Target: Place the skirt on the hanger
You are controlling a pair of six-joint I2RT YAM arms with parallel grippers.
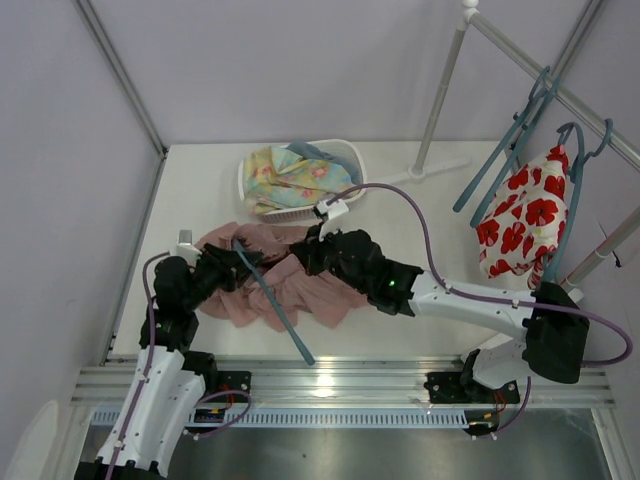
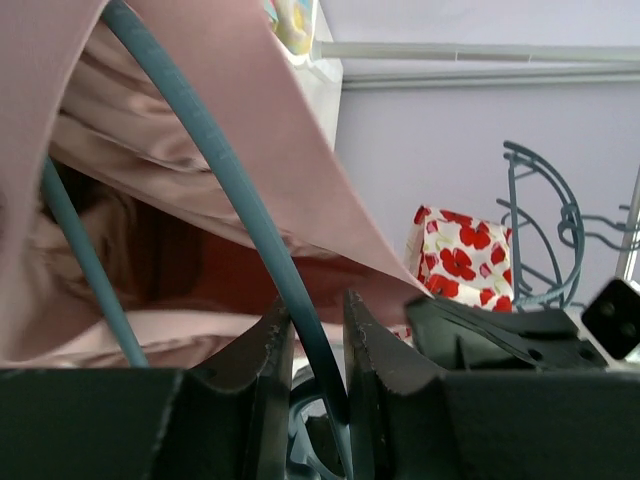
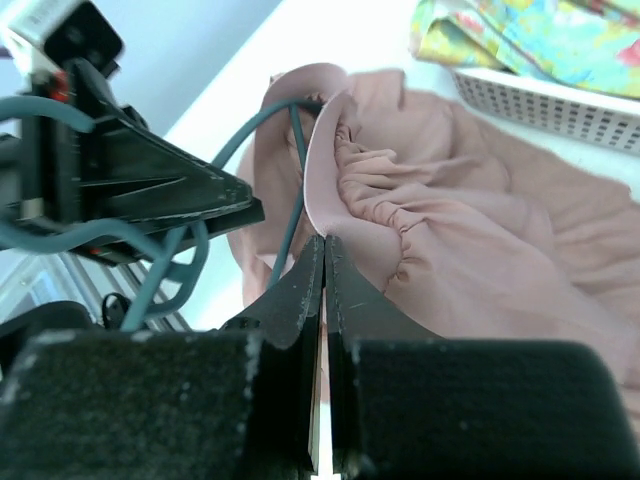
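- Plain white bench (image 1: 420, 230) boxed in by pale lilac walls. A white basket (image 1: 352, 153) sits at the back with a yellow-and-blue floral cloth (image 1: 285, 178) stuffed in it.
- Right of the basket there's a clothes rail (image 1: 560, 90) with spare teal hangers (image 1: 500, 150) and a white cloth with red flowers (image 1: 525, 215).
- The skirt (image 1: 320, 290) lies bunched just in front of the basket: dusty pink, ruffled, with a gathered waistband.
- The hanger (image 1: 275, 305) is slim and teal. One end is tucked into the skirt's opening, the other pokes out away from the basket.
- Left fingers (image 2: 285, 330) are clamped on the hanger.
- Right fingers (image 3: 322, 270) are pressed together, pinching the skirt's waistband edge.
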